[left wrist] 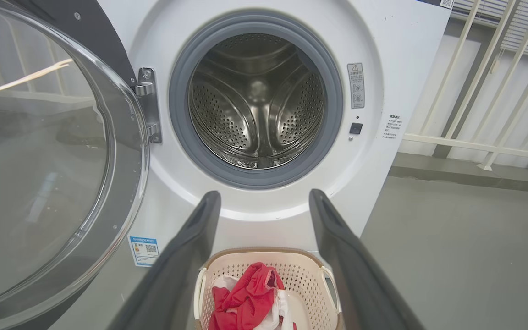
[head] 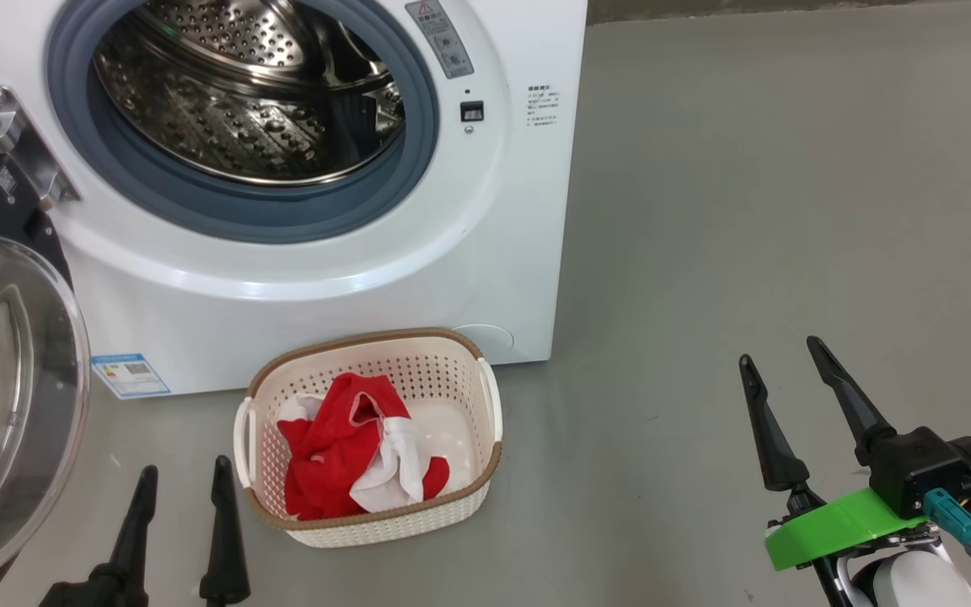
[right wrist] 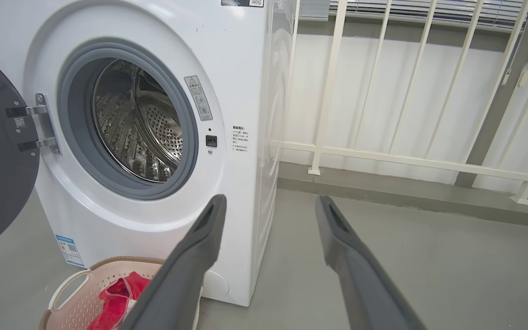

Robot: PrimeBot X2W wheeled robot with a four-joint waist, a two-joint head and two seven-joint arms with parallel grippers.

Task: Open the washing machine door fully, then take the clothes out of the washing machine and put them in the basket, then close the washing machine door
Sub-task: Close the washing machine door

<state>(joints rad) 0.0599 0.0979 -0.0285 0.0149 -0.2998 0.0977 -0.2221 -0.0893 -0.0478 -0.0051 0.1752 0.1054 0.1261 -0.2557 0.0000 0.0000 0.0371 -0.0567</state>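
Drum (head: 249, 93) looks empty, and the clothes (head: 351, 455) sit heaped in the basket (head: 443, 379) at bottom centre of the head view, close against the washing machine (head: 325, 287). Both sets of jaws are spread wide and empty: your left gripper (head: 185, 466) lower left, right gripper (head: 780, 351) lower right. Only the door (head: 5, 405) is left, swung wide at far left. Careful: a finger could skid off that bulging glass, a soft push may stop short of the latch, and a low sweep might clip the basket.
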